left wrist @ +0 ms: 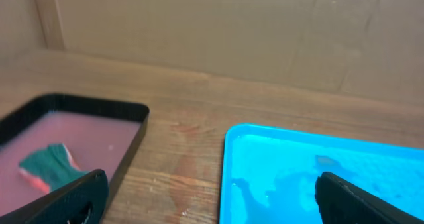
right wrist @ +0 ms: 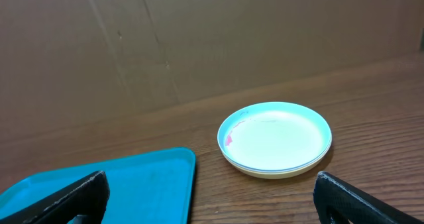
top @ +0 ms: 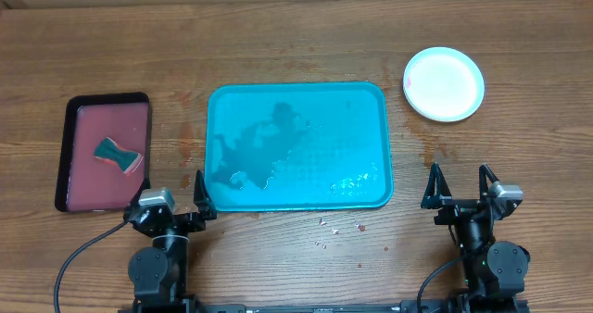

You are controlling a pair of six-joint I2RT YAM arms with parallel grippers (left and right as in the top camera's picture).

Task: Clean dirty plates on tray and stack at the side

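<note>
The plates (top: 444,83) sit in one stack on the table at the far right, off the tray. The pale mint-blue one is on top, with a small red smear at its left rim; yellow-green and white edges show below it in the right wrist view (right wrist: 275,139). The turquoise tray (top: 371,102) lies in the middle with no plates on it, wet with puddles; it also shows in the left wrist view (left wrist: 265,151) and the right wrist view (right wrist: 159,171). My left gripper (top: 174,199) is open and empty near the tray's front left corner. My right gripper (top: 460,186) is open and empty, in front of the plates.
A black-rimmed dark-red tray (top: 74,118) at the left holds a green and red sponge (top: 118,156); the sponge also shows in the left wrist view (left wrist: 46,168). Small crumbs (top: 338,226) lie on the table in front of the turquoise tray. A cardboard wall stands behind the table.
</note>
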